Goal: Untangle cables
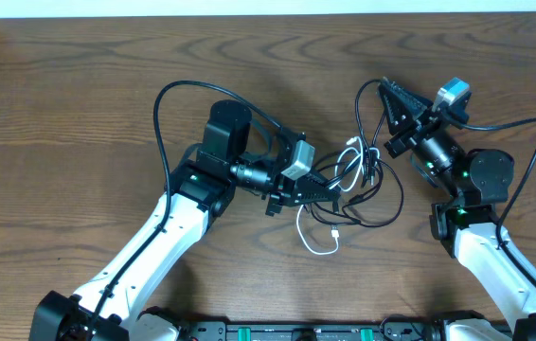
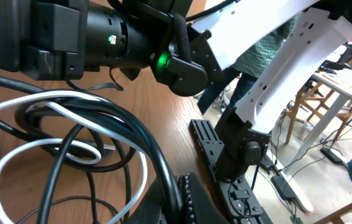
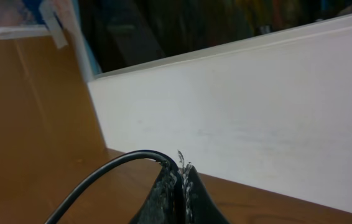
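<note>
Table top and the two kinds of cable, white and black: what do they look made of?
The table top looks like wood or wood-look laminate, matte brown: grain lines, little glare. The white cable seems plastic-jacketed, smooth and slightly glossy: soft highlights along its curves. The black cables seem rubber- or plastic-jacketed, smooth, semi-gloss: they bend in loose loops.

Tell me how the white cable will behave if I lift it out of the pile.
Probably floppy: the white cable hangs in loose curls above the table, so it should sag and trail. It is likely light, being so thin. It may drag rather than come free, since black cables loop across it.
</note>
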Robot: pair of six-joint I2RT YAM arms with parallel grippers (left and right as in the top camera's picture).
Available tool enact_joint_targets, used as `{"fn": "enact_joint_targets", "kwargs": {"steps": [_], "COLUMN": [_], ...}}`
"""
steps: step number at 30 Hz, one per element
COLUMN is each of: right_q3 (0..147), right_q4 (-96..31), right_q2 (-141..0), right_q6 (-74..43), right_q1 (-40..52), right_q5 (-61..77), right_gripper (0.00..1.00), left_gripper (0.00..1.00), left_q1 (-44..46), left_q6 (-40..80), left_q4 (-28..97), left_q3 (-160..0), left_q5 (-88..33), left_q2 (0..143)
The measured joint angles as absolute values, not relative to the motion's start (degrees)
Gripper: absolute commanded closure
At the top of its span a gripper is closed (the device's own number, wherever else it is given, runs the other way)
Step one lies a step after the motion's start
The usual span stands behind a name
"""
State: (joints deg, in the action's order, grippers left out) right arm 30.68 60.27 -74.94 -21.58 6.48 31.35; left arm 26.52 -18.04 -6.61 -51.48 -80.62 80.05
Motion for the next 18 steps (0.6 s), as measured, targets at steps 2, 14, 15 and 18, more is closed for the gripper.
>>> {"fn": "enact_joint_targets", "kwargs": {"steps": [2, 14, 15, 18], "right_q3": [30.68, 30.70, 30.70, 30.70], "right_q4": [59.68, 50.94, 50.30, 49.65], "right_q2": [-74.94, -74.94, -74.94, -74.94], "right_q6": [-20.51, -15.79, -15.77, -15.68], "right_q1": [6.61, 1.96, 1.06, -0.43], "right_q5": [30.13, 17.41, 17.15, 17.12], "right_gripper": [0.99, 0.99, 0.99, 0.99], "left_gripper": [0.92, 0.93, 0.92, 0.92], "left_q1": [27.03, 28.99, 28.99, 28.53], "left_q6": [-18.02, -17.85, -17.82, -17.82], "left_q4": [-6.63, -6.44, -6.44, -6.44], "left_q3": [-51.48, -51.48, -51.48, -51.48], "left_q5": [-80.60, -79.11, -78.98, -78.46], "left_q2": [80.05, 80.05, 80.05, 80.05]}}
